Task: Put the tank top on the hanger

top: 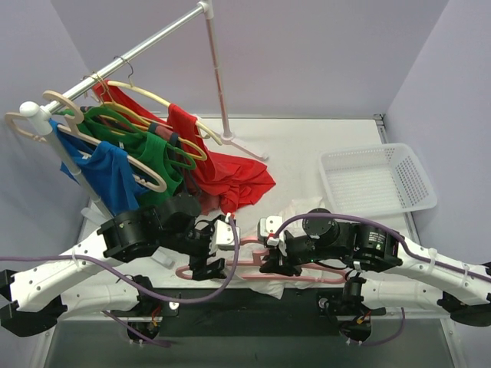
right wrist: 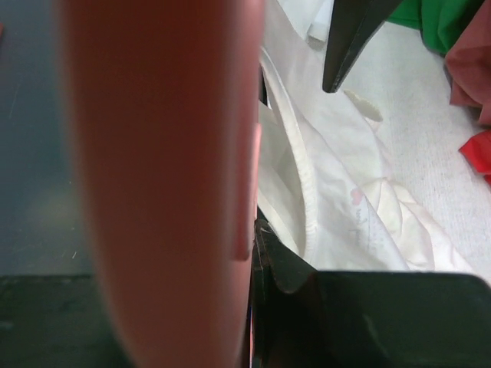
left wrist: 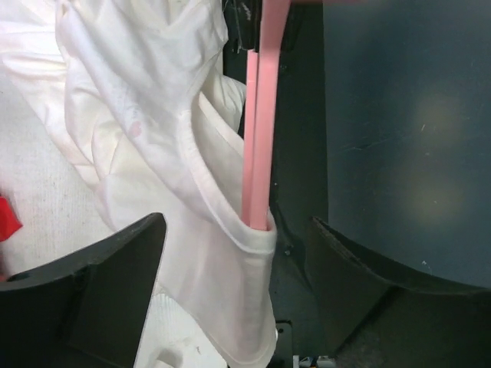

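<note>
The white tank top (top: 295,211) lies crumpled on the table between my two grippers and spills over the near edge. It covers much of the left half of the left wrist view (left wrist: 138,115) and shows in the right wrist view (right wrist: 345,192). The pink hanger (top: 244,263) lies across it. One hanger arm (left wrist: 258,138) is tucked inside a hemmed strap opening of the tank top. My left gripper (top: 209,257) (left wrist: 238,291) is open, with that strap between its fingers (left wrist: 115,284). My right gripper (top: 270,261) (right wrist: 230,307) is shut on the hanger (right wrist: 161,192), which is blurred close to the camera.
A clothes rack (top: 153,38) at the back left carries red, green and blue shirts on beige hangers. A red garment (top: 230,180) trails onto the table. A white basket (top: 376,180) stands at the right. The dark near table edge (left wrist: 399,115) runs under both grippers.
</note>
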Available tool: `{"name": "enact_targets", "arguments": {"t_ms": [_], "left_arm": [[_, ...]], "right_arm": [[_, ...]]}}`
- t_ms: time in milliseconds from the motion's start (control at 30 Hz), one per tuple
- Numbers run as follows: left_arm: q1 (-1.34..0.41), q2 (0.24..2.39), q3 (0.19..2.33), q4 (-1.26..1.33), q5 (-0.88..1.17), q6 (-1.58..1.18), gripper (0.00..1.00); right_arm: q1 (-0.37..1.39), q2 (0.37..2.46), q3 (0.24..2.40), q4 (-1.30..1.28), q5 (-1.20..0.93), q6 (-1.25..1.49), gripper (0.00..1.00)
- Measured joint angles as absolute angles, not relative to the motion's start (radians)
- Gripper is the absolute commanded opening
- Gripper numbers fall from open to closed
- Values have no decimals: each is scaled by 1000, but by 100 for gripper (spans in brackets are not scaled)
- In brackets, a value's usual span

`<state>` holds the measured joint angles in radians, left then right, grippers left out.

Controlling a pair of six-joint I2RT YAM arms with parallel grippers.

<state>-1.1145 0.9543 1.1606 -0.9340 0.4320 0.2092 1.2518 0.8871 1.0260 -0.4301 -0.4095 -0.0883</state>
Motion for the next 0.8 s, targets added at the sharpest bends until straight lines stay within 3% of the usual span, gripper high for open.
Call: {"name": "enact_targets", "arguments": {"t_ms": [33,67,100,300,367,400,467,500,600,800], "left_arm": [[-1116,958,1157,-928,426,217,28],[-1118,959,1153,-922,420,222,6],[-1119,960,1149,-917,415,220,0],[-1140,916,1069,-827,410,186,0],[-1142,874,1019,-776,394,156,0],[-1144,847,996,-754,380,133,0],[-1145,799,961,-741,341,78,0],[-1143,773,944,-743,311,46,0],[-1134,701,913,-747,224,-51,0],[-1103,613,855,-721,86,-233,0]], "right_arm": [[1252,885,1026,-439,-411,-88,0],[1252,884,1026,-446,-411,-88,0],[1252,883,1026,-451,-410,-88,0],[1253,874,1021,-476,-358,-85,2],[1257,874,1015,-473,-333,-73,26],[1258,874,1011,-468,-317,-63,45],[1258,865,1010,-445,-244,-15,59],[1258,849,1010,-439,-197,6,76],[1258,764,1010,-426,-33,88,87],[1257,569,1018,-442,204,239,88]]}}
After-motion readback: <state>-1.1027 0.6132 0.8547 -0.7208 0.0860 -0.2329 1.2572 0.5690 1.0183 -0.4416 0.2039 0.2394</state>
